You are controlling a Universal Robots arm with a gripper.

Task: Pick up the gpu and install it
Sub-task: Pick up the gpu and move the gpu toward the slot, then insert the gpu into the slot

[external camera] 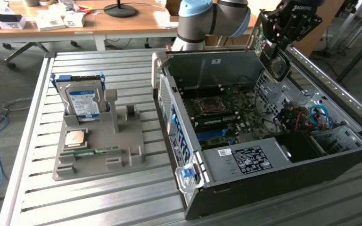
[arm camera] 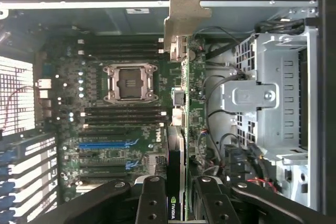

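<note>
On the table point(external camera: 74, 202), computer case point(external camera: 263, 193); parts holder point(external camera: 127, 157) at its nine o'clock in the exterior view, hard drive point(external camera: 83, 101) upright in it; gpu point(external camera: 275, 59) hangs over the case's one-o'clock corner.

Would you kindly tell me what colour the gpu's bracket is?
The bracket on the gpu is silver-grey metal, clearest in the wrist view.

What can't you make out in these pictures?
- Wrist view: the gpu is edge-on, so its faces are hidden.
- Wrist view: the gpu covers the part of the motherboard behind it.
- Wrist view: the gripper is cut off by the picture's edge.
- Exterior view: the case sticker has print too small to read.
</note>
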